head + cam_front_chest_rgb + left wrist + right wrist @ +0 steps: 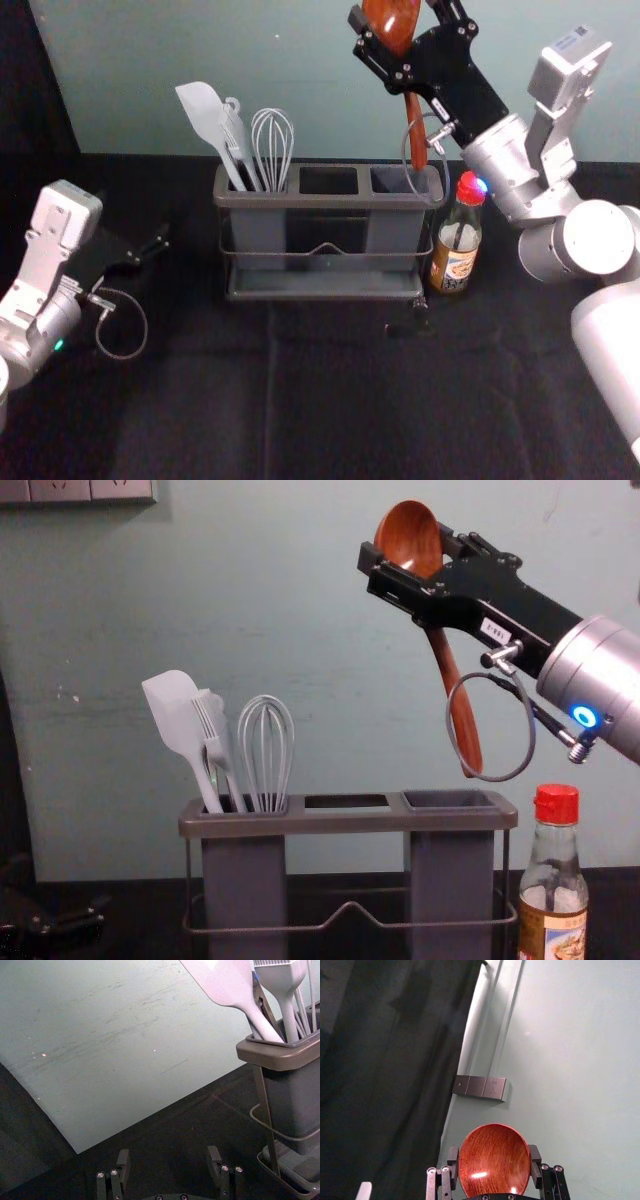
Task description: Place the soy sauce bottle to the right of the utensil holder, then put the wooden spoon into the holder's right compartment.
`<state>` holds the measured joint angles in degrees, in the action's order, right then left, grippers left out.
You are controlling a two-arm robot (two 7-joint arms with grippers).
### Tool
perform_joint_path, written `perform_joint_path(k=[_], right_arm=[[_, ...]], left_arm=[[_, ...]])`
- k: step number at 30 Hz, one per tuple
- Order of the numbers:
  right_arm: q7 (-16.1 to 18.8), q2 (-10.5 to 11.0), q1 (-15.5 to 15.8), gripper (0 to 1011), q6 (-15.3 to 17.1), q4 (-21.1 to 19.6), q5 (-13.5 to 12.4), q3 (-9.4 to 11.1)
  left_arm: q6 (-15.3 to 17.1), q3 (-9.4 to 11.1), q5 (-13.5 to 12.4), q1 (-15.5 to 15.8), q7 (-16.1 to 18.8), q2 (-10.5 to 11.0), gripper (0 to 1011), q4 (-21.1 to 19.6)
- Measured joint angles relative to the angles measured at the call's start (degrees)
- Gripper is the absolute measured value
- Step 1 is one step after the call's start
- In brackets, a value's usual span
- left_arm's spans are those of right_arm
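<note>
High above the right end of the utensil holder [345,822], your right gripper [408,552] pinches the wooden spoon [410,532] by its bowl, handle down. The soy sauce bottle [556,880] stands just right of the holder; your left gripper [150,246], fingers spread, hangs to its left.

In the head view, the right arm [598,238] reaches in from the right edge, its right gripper [396,20] at top centre-right, tilted up leftward, holding firmly. At the left edge, the left arm [40,315] angles its left gripper [152,246] rightward, fingers spread.
</note>
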<state>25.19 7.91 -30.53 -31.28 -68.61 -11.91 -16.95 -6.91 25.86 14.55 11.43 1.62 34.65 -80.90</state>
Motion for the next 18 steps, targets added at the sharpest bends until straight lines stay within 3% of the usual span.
perform_joint_path(k=[7,18], right_arm=[[0.55,-1.68,-2.11,838,-3.54,5.18,0.18,0.28],[0.54,-3.32,-1.35,838,-4.65,7.67,-0.1,0.97]], left_arm=[[0.0,0.0,-0.01,0.0,0.0,0.0,1005,0.0],[0.0,0.0,0.0,0.0,0.0,0.0,1005,0.0]])
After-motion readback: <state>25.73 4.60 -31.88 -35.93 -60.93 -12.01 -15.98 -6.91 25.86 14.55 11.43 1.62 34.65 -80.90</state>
